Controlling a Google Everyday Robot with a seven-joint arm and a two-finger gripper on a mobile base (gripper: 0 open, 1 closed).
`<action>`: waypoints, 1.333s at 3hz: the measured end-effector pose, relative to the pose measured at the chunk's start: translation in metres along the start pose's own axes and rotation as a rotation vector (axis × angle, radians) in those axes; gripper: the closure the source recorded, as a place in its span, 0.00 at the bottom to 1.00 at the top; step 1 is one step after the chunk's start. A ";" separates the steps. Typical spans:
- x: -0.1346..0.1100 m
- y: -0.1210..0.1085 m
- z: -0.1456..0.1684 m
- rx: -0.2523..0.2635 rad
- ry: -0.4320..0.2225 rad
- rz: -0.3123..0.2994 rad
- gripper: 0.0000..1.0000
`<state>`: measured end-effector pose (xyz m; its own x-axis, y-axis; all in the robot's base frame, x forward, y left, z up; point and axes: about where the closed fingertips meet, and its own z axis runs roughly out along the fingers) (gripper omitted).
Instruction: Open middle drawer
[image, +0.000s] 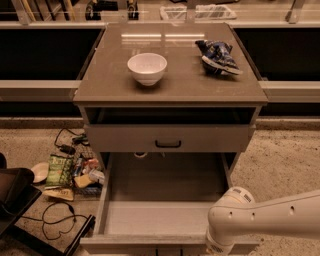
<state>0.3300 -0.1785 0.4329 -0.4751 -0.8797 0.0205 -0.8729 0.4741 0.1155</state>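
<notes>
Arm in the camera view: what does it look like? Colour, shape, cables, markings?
The arm is off-white with a smooth shell: a thick tubular link from the right edge ends in a rounded, domed joint, with a few small dark holes. No cables, labels or markings show. The gripper is out of frame, below the bottom edge by the middle drawer front.

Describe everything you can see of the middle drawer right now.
The middle drawer is pulled far out beneath the top drawer. It is wide, shallow, grey-beige, with low side walls and a flat floor that looks empty. Its front runs along the picture's bottom edge; its handle is not visible. The white arm overlaps its front right corner; the gripper is out of view, so contact cannot be told.
</notes>
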 end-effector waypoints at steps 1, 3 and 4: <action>0.000 0.000 0.000 0.000 0.000 0.000 0.50; -0.001 0.000 -0.001 0.000 0.000 0.000 0.00; -0.001 -0.001 -0.002 -0.001 -0.002 -0.001 0.00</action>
<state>0.3310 -0.1784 0.4349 -0.4740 -0.8803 0.0179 -0.8735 0.4727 0.1165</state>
